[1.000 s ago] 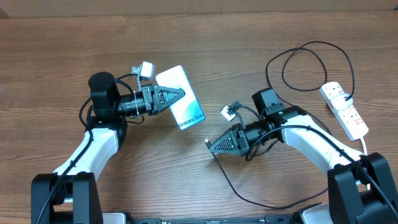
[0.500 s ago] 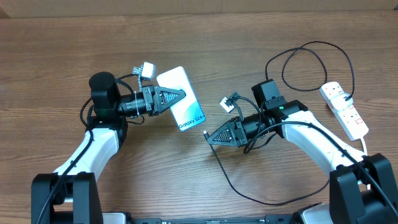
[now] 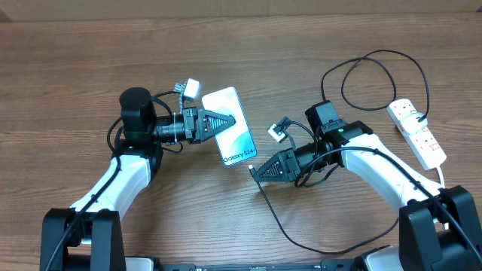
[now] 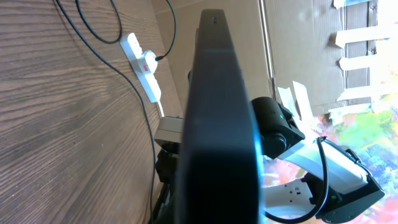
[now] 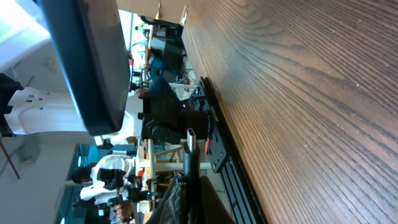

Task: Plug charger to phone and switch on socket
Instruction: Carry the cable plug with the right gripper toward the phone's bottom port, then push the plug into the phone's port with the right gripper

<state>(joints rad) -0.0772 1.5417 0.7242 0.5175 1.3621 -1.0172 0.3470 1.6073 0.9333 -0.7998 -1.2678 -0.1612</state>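
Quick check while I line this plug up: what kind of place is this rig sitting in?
Most likely a robotics lab or workshop. The work surface is a wood-grain table, taped cardboard panels stand beyond it, and the right wrist view shows cluttered equipment past the table edge.

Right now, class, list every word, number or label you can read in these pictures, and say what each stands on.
"Galaxy S24+": on the light blue screen of the phone, overhead view.
Power strip: any markings are too small to read.
Wrist views: no readable text.
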